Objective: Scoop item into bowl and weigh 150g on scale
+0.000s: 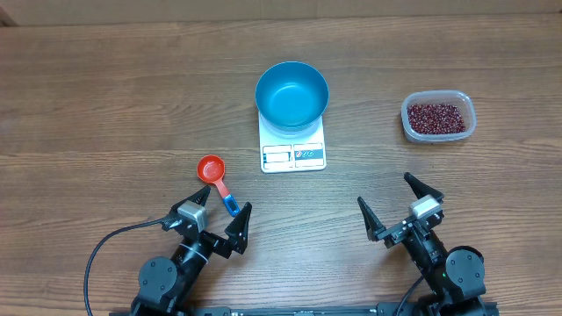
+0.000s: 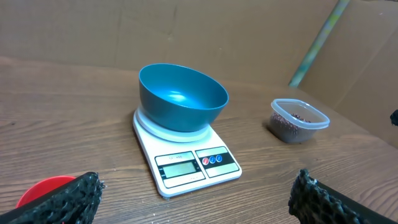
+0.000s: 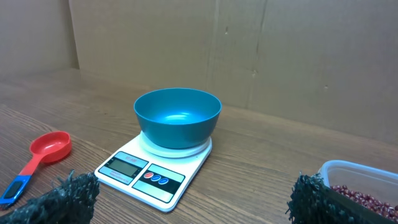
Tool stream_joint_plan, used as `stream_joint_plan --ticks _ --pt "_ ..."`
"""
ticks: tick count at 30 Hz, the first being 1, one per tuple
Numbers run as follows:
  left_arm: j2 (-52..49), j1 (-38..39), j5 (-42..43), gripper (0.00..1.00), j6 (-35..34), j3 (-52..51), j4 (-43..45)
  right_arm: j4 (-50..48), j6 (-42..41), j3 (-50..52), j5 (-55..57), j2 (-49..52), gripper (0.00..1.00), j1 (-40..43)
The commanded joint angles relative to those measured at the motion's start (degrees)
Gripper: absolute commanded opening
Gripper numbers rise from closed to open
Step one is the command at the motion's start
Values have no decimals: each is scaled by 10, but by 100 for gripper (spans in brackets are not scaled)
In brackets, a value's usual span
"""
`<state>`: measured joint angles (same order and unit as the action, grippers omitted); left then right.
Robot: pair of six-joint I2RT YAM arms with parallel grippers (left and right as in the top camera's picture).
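Beans, dark red-brown and glossy, cover the bottom of a clear plastic tub at the far right of the wooden table in the overhead view, well apart from everything else. The blue bowl sits empty on the far half of the white scale, whose display and buttons face the robot. Both arms are folded low at the near edge. The left gripper points toward the scale with its jaws spread wide and nothing grasped. A red scoop lies just ahead of it, cup upward, its blue-tipped handle running back between the spread fingers (whether they touch cannot be told from above). The right gripper is likewise fully spread and empty, nearer the tub's side.

From the left wrist, two black ribbed fingertips sit at the bottom corners, far apart and holding nothing. The scoop's red rim shows at the lower left beside one of them. The bowl stands on the scale at centre, and the tub is off to the right, beans visible through its wall.

From the right wrist, the fingertips are again wide apart. The bowl's smooth inside is bare. The scoop lies to the left, and the tub's corner with beans sits at the lower right. A cardboard wall stands behind.
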<state>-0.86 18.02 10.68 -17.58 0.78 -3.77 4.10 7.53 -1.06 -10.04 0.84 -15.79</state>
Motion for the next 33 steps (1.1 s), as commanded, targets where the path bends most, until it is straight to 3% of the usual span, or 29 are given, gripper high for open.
stream_joint_plan --ticks 1,26,33 --pt "6 4 -7 100 13 -5 2 -2 0 6 6 -7 100 0" --pt "6 4 -7 100 12 -5 2 -2 0 6 6 -7 100 0" --pt "2 4 -2 100 -35 -5 2 -2 0 6 6 -7 100 0"
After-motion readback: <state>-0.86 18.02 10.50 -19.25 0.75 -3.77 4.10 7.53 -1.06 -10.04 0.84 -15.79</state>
